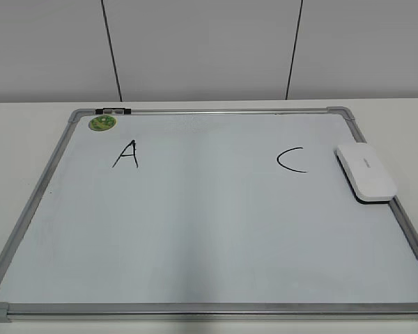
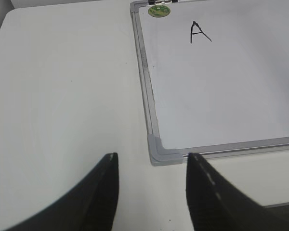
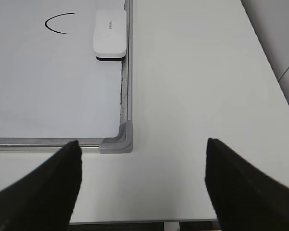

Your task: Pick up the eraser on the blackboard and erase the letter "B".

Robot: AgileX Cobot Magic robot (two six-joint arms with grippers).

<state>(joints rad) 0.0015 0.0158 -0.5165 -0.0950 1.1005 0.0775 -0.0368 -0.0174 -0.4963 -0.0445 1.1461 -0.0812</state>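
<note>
We see the eraser (image 1: pixel 366 172) lying on the blackboard (image 1: pixel 195 236) against its right frame, just right of the "C" (image 1: pixel 292 159), long axis along that frame; between "A" (image 1: pixel 126 154) and "C" we find no "B". Our right gripper (image 3: pixel 142 187), jaws spread and empty, hovers off the blackboard's near right corner, the nearer arm, with the eraser ahead and slightly left. Our left gripper (image 2: pixel 151 192), also parted, sits off the near left corner.

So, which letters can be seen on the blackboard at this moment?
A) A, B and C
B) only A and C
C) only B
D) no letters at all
B: the blackboard carries only the letter A on the left and the letter C near the eraser, with blank surface between them.
</note>
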